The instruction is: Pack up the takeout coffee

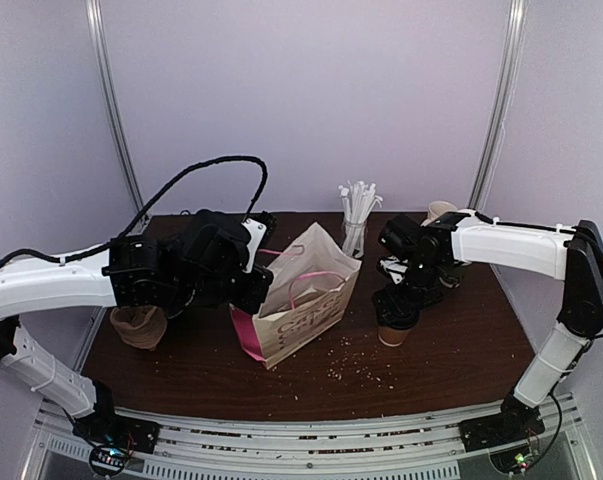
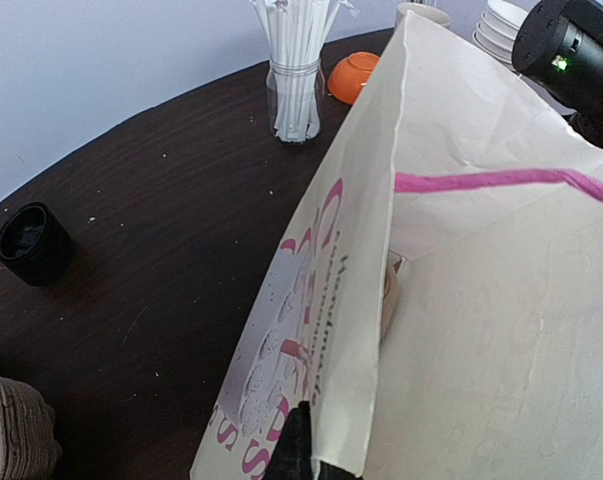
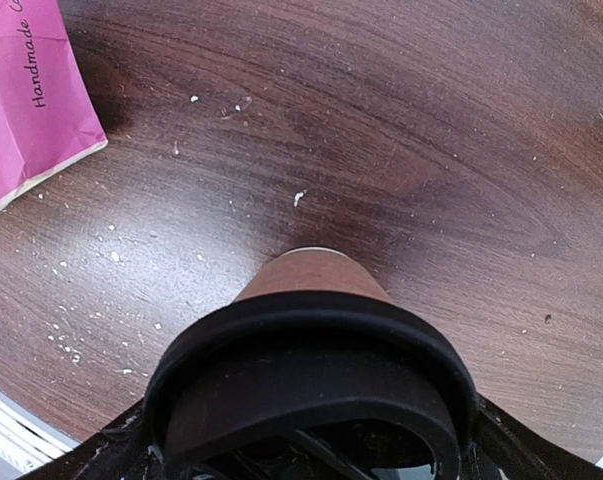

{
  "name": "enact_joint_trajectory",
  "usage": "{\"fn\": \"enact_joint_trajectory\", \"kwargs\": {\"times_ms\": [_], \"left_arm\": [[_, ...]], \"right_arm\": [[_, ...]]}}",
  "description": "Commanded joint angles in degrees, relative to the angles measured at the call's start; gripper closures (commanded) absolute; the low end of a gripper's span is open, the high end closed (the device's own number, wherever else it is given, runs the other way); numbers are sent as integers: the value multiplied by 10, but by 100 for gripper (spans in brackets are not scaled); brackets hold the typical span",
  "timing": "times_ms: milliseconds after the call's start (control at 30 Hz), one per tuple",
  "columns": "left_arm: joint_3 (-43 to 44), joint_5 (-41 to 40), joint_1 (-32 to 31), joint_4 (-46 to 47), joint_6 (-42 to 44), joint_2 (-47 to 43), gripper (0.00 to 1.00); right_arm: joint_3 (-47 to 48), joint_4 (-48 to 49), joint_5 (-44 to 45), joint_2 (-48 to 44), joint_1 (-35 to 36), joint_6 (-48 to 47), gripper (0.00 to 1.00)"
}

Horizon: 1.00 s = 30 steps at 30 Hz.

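Step in hand is acquiring the cup: my right end effector (image 1: 398,302) is released, jaws wide and straddling the lid of the takeout coffee (image 3: 311,288), which stands upright on the bench (image 1: 181,372) just right of the paper bag (image 1: 306,320). My left end effector (image 2: 311,455) is clenched on the bag's near edge, holding the mouth up. The next move calls for closing squarely below the lid, then a vertical lift clearing the rim.

On the pink side panel (image 3: 26,100) of the paper bag (image 3: 11,160), up and to the left of the right jaws, black script reads "Handmade C"; the rest runs off the frame edge. The bag's cream face, just beside the left jaws, carries large pink lettering (image 2: 293,250), seen too steeply to read. From above, its grey print cannot be made out either.
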Motion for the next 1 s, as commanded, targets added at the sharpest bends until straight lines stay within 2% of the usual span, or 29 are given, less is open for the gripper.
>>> {"fn": "enact_joint_trajectory", "kwargs": {"times_ms": [0,967], "left_arm": [[-15,10,0,-16,-4,3,100],[-16,11,0,-15,-5,4,100]], "right_arm": [[-10,-4,-4,4,4,1,1],[-37,36,2,6,3,12,2]]}}
